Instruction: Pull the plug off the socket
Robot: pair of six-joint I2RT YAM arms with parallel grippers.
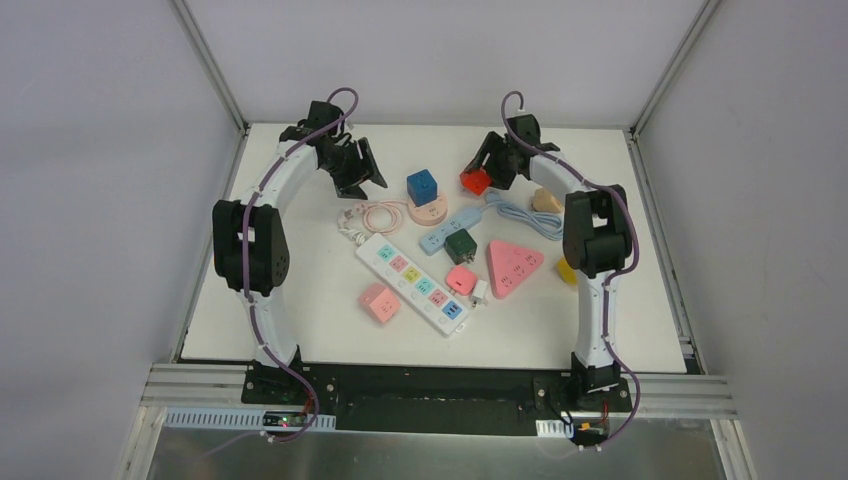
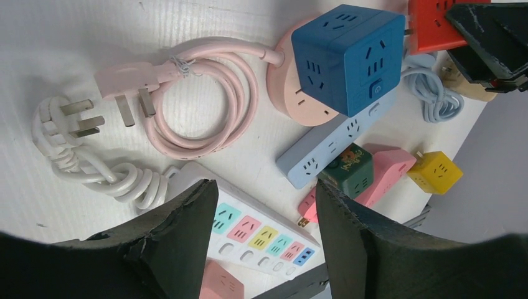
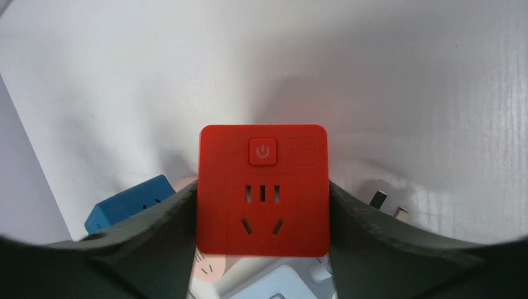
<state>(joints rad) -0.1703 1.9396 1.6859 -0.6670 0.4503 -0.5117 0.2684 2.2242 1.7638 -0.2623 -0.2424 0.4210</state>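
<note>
— Between the fingers (image 3: 155, 233) of the right gripper (image 3: 263, 215), what sits there?
— The red cube adapter (image 3: 262, 187). The jaws are clamped on its two flanks. Its power button and three-pin face are turned to the wrist camera, and it is held up off the table (image 1: 300, 330).
— Is it in any socket?
— No. From the left wrist view its prongs (image 2: 408, 30) show bare, on the flank turned toward the blue cube (image 2: 348, 59).
— And beneath those jaws?
— The light blue power strip (image 2: 336, 140) lies flat on the table below the held adapter, apart from it. A green cube (image 2: 352, 168) sits at its lower end. Off to one side of the jaws, the blue cube stands on the pink round socket (image 2: 286, 87).
— What about the left gripper (image 2: 266, 193)?
— Its jaws are spread wide with nothing between them. It hovers above the table and touches nothing.
— What shows in its gap?
— The white power strip (image 2: 261, 240), with its row of coloured outlets, runs across under the gap. A pink cube (image 2: 221, 283) peeks out just beside one finger.
— And beyond those fingertips?
— The pink cable (image 2: 205, 106) lies coiled, tied near its plug. Just beside it are a white plug (image 2: 62, 121) and its looped cord. Past the green cube, away from the jaws, a yellow cube (image 2: 436, 172) sits near the table's edge.
</note>
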